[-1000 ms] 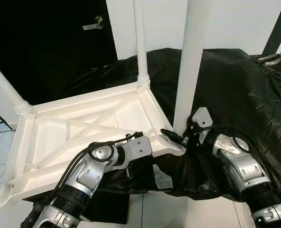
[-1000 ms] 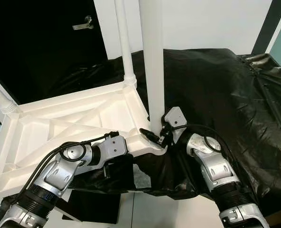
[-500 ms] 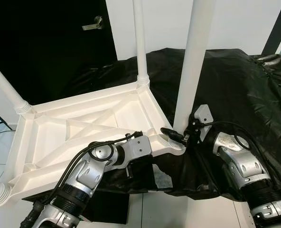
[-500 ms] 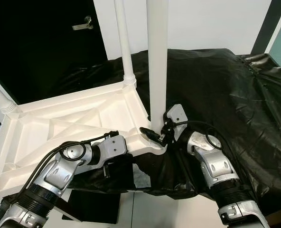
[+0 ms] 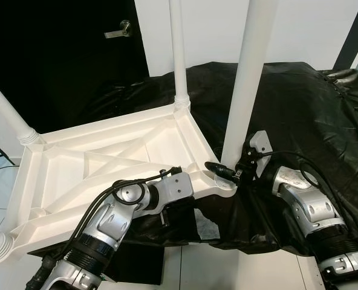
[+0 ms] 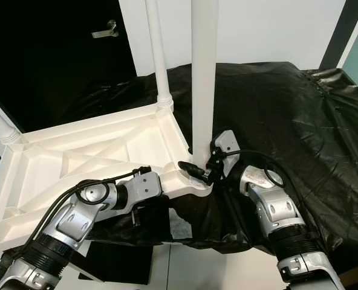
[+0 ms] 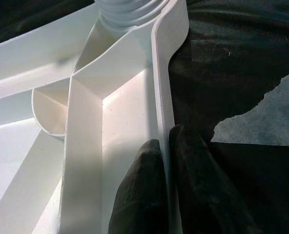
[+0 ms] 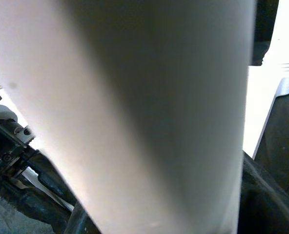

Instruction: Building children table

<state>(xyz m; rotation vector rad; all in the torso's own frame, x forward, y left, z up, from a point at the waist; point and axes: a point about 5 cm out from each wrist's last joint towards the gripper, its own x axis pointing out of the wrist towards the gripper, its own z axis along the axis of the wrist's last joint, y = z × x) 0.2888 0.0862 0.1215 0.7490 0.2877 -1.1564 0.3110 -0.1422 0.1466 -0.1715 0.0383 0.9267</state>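
Straightened table leg [image 5: 247,90], top cut off; right gripper [image 5: 226,172] jaws clamp its base; left gripper [image 7: 166,187] pinches tabletop rim [image 7: 160,87].

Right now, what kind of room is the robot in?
Probably a room in a home or workshop, set up for assembly: a dark door with a lever handle, plain white walls, and a black sheet spread under an upturned white table.

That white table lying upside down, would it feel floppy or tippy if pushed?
The table probably stays stiff: ribs cross-brace its underside. It looks like hollow plastic, so likely light. Its near edge overhangs the black-covered surface, held by the left claw, so a push might tip it.
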